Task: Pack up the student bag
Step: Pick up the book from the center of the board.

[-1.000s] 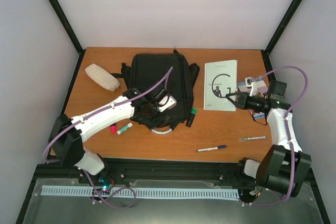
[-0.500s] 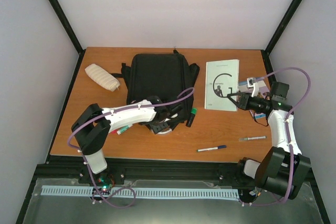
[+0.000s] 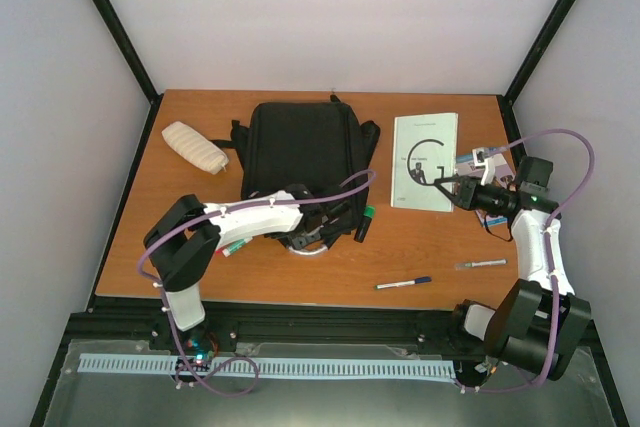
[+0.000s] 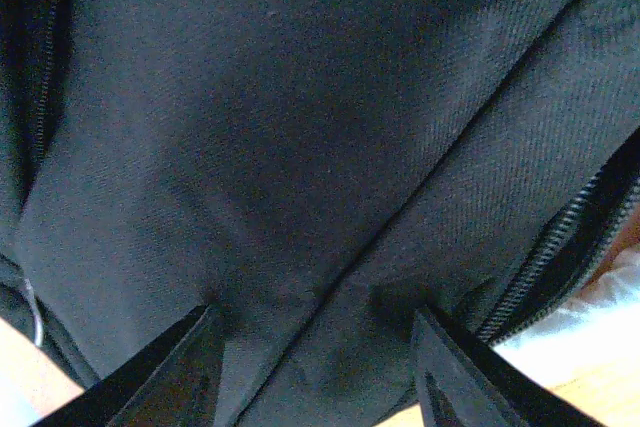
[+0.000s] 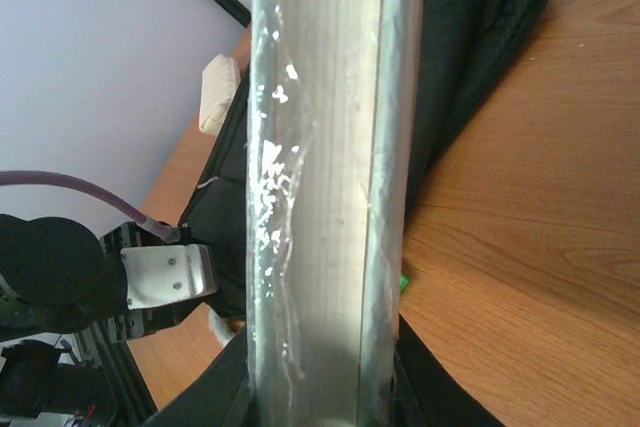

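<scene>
At the near end of the big black cloth backpack (image 3: 300, 147), the left gripper (image 4: 315, 327) has its jaws partly apart, with the tips pressing the cloth. The right gripper (image 3: 437, 185) pinches a thin white book (image 3: 425, 147) by its edge. The backpack lies flat on the brown wooden table (image 3: 300, 285). White walls (image 3: 330, 17) stand behind.

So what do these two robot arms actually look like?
Both the left arm and the right arm have smooth white shells between chunky black joints. A thin purple cable loops loosely along each one. The right arm shows a small green light. The left arm's fingers are flat, black and wedge-shaped.
</scene>
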Available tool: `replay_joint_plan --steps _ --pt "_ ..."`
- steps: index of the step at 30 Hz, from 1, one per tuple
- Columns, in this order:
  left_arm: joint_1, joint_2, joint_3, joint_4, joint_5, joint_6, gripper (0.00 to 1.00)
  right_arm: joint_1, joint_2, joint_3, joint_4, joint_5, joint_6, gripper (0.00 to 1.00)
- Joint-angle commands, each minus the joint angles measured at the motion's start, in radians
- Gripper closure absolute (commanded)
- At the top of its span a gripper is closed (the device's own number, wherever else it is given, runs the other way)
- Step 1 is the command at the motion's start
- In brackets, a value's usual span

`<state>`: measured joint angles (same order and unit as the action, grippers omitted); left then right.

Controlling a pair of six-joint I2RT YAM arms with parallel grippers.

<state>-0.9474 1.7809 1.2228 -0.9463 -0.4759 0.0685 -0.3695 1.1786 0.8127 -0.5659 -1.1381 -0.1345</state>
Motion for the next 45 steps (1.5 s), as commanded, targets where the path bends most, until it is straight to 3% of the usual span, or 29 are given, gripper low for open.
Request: replay_joint_plan --steps 1,5,12,17,27,39,45 --pt "-0.008 0.028 0.026 0.041 0.017 0.041 0.5 -0.013 -0.036 0.019 0.056 -0.101 -0.029 0.97" --pt "-0.008 0.037 0.037 0.056 0.068 0.053 0.63 -0.018 -0.036 0.019 0.059 -0.093 -0.024 0.97" --pt "-0.008 0.04 0.081 0.095 0.06 0.043 0.99 -0.024 -0.048 0.015 0.072 -0.067 -0.002 0.97" --pt "-0.008 0.023 0.142 0.125 0.043 0.016 0.99 -0.023 -0.102 0.068 0.046 0.032 0.087 0.97" --pt "-0.006 -0.015 0.26 0.17 -0.007 -0.014 0.99 -0.022 0.028 0.293 -0.293 -0.047 0.1 0.97" --pt "0.073 -0.045 0.354 0.24 0.092 -0.111 0.99 0.038 0.078 0.283 -0.46 -0.011 0.138 0.97" --pt "0.094 -0.037 0.358 0.263 0.069 -0.162 0.99 0.056 0.129 0.283 -0.531 0.018 0.165 0.97"
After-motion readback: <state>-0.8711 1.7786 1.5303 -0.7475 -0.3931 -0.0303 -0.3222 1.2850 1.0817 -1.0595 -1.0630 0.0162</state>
